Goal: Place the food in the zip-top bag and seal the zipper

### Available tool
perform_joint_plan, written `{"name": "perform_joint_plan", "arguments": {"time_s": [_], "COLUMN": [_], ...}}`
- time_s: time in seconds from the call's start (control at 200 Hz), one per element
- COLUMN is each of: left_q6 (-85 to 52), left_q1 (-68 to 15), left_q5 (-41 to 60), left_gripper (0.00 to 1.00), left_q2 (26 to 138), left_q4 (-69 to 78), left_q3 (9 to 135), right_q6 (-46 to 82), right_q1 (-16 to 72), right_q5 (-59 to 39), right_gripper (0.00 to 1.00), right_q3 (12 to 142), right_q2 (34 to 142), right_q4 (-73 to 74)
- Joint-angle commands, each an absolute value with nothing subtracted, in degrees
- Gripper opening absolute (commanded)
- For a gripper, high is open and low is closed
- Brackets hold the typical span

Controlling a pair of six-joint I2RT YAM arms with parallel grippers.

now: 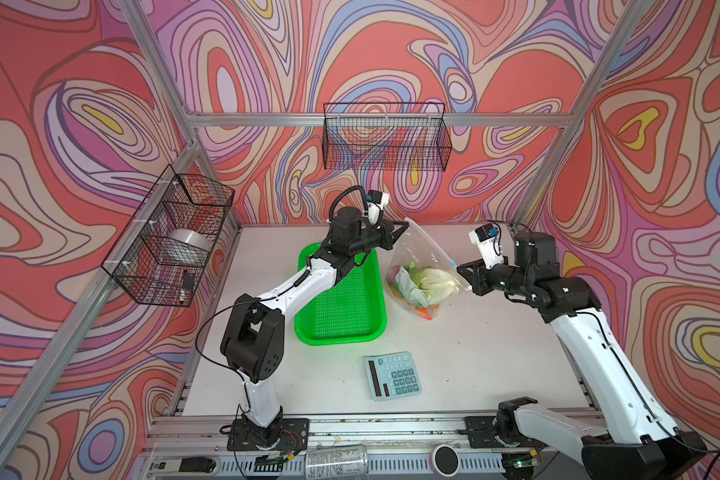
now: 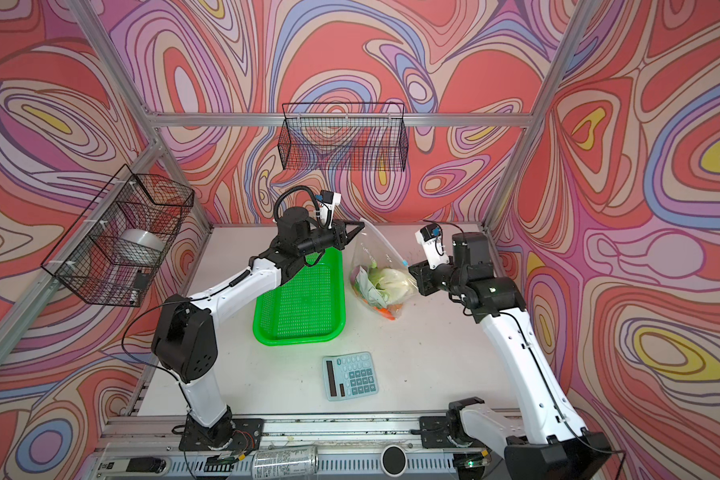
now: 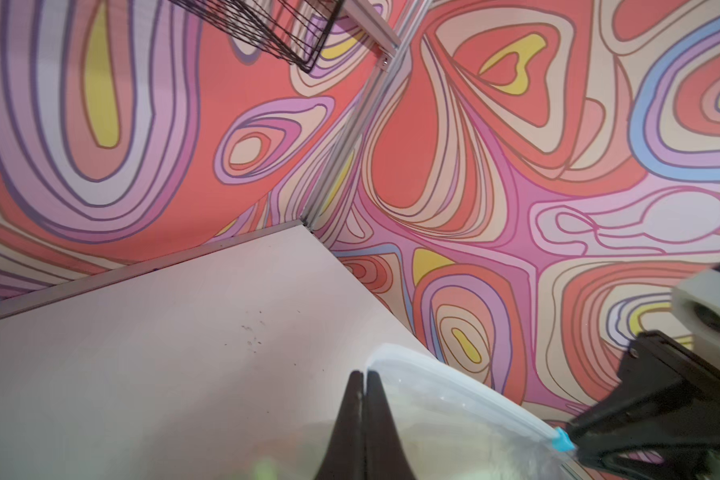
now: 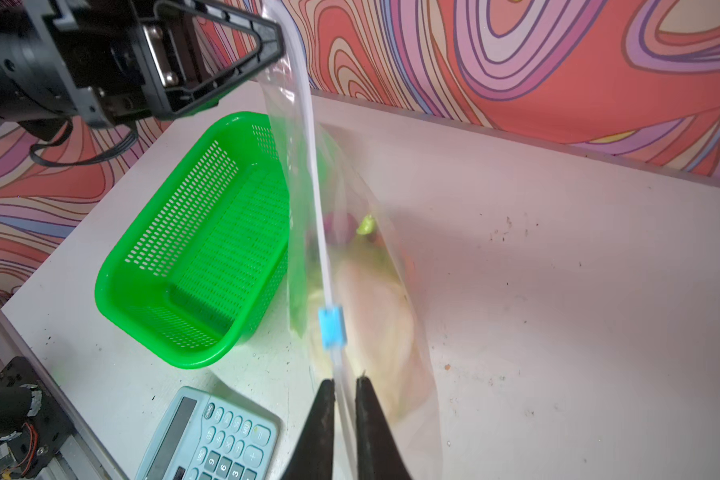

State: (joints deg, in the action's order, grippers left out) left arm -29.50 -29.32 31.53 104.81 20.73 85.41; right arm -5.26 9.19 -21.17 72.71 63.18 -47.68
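- The clear zip-top bag (image 1: 422, 253) hangs stretched between the two grippers, just beside the green basket (image 1: 337, 338) at its 3 o'clock, over the white table (image 1: 495, 353).
- The left gripper (image 1: 406, 225) has the bag's top corner, up at the bag's 11 o'clock. In the left wrist view its fingers (image 3: 348, 419) are pressed flat together with the corner film pinched between them.
- The zipper (image 4: 315, 178) runs pretty taut from that corner down to the right gripper (image 4: 345, 380), which sits at the bag's 3 o'clock.
- The right gripper's jaws stand just a sliver apart with the zipper strip running between them. Honestly can't tell if they're squeezing it or only straddling it.
- The light-blue slider tab (image 4: 332, 326) sits on the strip right in front of the right gripper's fingertips, near them but not touching.
- The food is in the bag, slumped to the bottom. The napa cabbage (image 1: 427, 279) is the big obvious one, with the purple onion (image 1: 393, 275) at its 9 o'clock.
- There's an orange piece (image 1: 427, 314) at the cabbage's 6 o'clock; can't say whether it's the carrot or the pumpkin. The rest is too bunched up to pick out.
- The bag's bottom is down at table level, but I can't tell whether it's actually resting there.
- A light-blue calculator (image 1: 393, 376) lies flat at 5 o'clock from the basket, well apart from the bag.
- The back wire basket (image 1: 385, 137) hangs on the wall at 12 o'clock. The side wire basket (image 1: 171, 237) is at 9 o'clock with a silver roll (image 1: 190, 245) inside.
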Motion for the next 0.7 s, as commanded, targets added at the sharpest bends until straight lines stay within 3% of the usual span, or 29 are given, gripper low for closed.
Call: {"name": "perform_joint_plan", "arguments": {"time_s": [0.0, 0.396, 0.461, 0.586, 0.696], "left_q6": [-30.97, -31.37, -31.33, -31.81, -31.74], "left_q1": [-27.64, -27.50, -27.44, -27.47, -27.47], "left_q5": [27.63, 29.60, 32.14, 38.40, 40.69], "left_gripper": [0.00, 0.00, 0.00, 0.00, 0.00], "left_q2": [105.45, 105.68, 106.03, 106.35, 105.81], "left_q4": [24.76, 25.02, 25.44, 29.48, 30.42], "left_q3": [86.90, 86.31, 86.71, 85.78, 84.30], "right_q6": [-4.41, -4.73, -4.75, -5.36, -6.82], "right_q1": [8.81, 8.81, 8.79, 8.81, 8.70], "right_q5": [-18.99, -17.75, -17.76, -17.81, -20.08], "right_gripper": [0.14, 0.15, 0.20, 0.41, 0.48], "right_q3": [71.33, 70.57, 71.45, 72.96, 74.87], "right_q2": [61.22, 59.68, 60.00, 62.63, 66.58], "right_q4": [-52.83, -53.74, -52.03, -46.28, -41.70]}}
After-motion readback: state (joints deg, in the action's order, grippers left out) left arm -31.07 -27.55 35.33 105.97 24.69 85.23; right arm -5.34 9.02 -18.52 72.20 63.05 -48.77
